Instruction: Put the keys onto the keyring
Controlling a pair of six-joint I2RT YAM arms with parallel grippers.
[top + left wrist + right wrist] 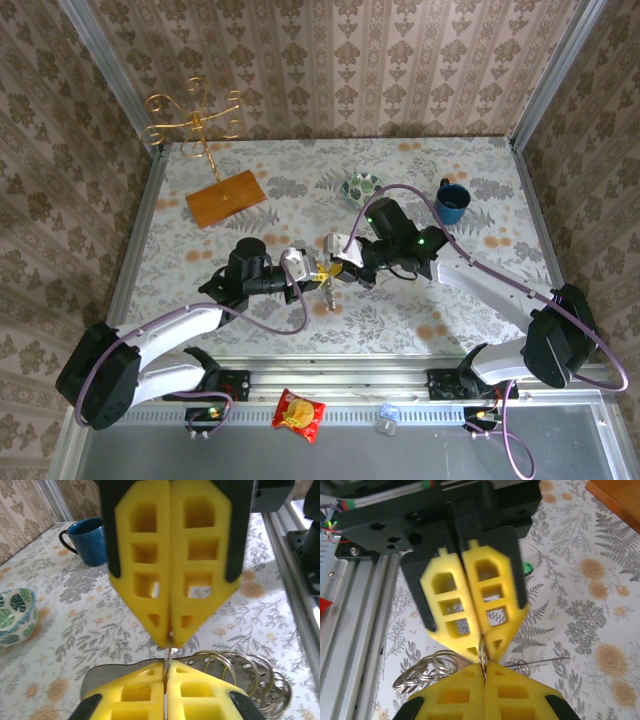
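Note:
My two grippers meet tip to tip over the middle of the table, the left gripper (318, 273) coming from the left and the right gripper (336, 267) from the right. Both are shut on the same thin metal ring, the keyring (168, 654), which I see edge-on between the yellow fingertips (482, 655). A bunch of further metal rings (245, 675) hangs beside the pinch (422, 670). A small bright green thing (526, 568), probably a key's head, lies on the table behind the left gripper's fingers (470, 605).
A blue mug (452, 203) and a patterned bowl (362, 186) stand behind the grippers. Back left are a gold wire stand (195, 120) and a wooden board (225, 198). A thin metal piece sticks out beside the pinch. A snack packet (299, 413) sits on the front rail.

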